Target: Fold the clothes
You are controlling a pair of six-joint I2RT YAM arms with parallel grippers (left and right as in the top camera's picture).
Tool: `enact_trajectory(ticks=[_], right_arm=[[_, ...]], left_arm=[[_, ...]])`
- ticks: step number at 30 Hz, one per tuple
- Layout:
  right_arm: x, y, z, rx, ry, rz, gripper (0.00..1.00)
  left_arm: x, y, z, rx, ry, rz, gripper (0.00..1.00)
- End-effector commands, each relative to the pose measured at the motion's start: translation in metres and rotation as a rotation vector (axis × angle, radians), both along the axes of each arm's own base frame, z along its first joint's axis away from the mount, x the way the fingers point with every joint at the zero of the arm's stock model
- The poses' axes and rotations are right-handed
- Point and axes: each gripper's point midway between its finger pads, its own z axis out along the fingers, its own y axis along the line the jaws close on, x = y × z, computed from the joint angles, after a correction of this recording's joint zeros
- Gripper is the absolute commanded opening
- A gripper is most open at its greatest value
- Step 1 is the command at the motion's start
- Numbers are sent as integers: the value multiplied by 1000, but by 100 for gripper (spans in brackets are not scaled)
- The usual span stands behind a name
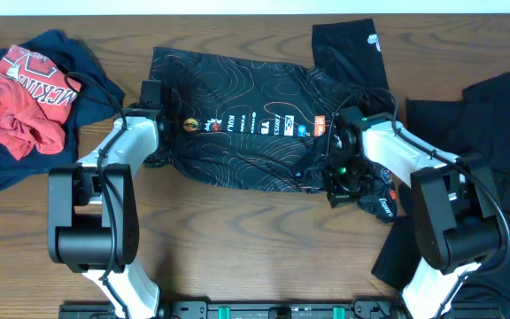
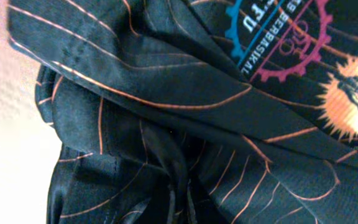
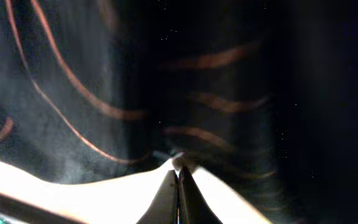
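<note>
- The right claw comes first; its fingers are squeezed flat against each other with basically no gap, and only a tiny nip of the black jersey seems caught at the very tip; that hold looks thin, so one decent tug could slip the cloth right out.
- The left claw is closed down too; its own view doesn't show the fingers, but the cloth bunches into a tight gather right where the pinch would be, so it probably has the jersey's left edge; how many layers it has is impossible to tell.
- The jersey lies spread across the middle of the table, logos up, with the left claw at its left end and the right claw at its crumpled lower right corner.
- If one claw has both layers and the other only the top one, the lift goes lopsided and the fold ends up crooked.
- The right end of the jersey sits just beside, maybe touching, the big black garment; a low drag could pull that along or tangle the two.
- A black sleeve with a white logo sticks out from the jersey's top right corner; same snag risk there.
- The red shirt on the navy garment sits near the left arm; a wide swing could clip that pile.
</note>
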Motion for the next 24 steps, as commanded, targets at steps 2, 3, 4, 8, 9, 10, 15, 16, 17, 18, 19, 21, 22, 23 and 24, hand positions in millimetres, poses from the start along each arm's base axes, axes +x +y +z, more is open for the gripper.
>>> enact_trajectory(ticks=[2,3,4,8,9,10,15,16,17,18,19,21,22,23,24], right_arm=[[-18,-7,-10,-23,49,-16,1],[-17,-7,-12,-22,39,-12,1],[-13,-6,-13,-18,22,-9,1],[11,1,-6,17,-68,16,1],[17,3,-2,22,-83,16,1],[23,5,3,25,-97,16,1],[50,12,29,26,-205,44,1],[56,13,36,23,-232,48,1],[61,12,41,16,-253,49,1],[66,13,48,18,-270,47,1],[70,14,53,22,-282,46,1],[75,16,61,25,-298,46,1],[78,17,65,28,-305,47,1],[79,17,66,29,-309,48,1],[81,17,67,29,-314,50,1]], left_arm=[[-101,-17,-59,-93,392,25,6],[-102,-17,-59,-93,399,17,6],[-103,-17,-58,-93,401,10,6],[-100,-17,-59,-94,389,10,6],[-100,-17,-59,-94,391,11,6],[-101,-17,-59,-94,395,11,6],[-117,-16,-55,-89,458,34,6],[-121,-16,-53,-87,478,44,6],[-126,-16,-52,-86,495,50,6],[-130,-15,-51,-84,513,57,6],[-134,-15,-49,-82,531,65,6],[-142,-15,-46,-82,565,70,6],[-147,-16,-45,-83,584,78,6],[-150,-17,-44,-91,598,85,6],[-154,-20,-44,-109,611,89,6]])
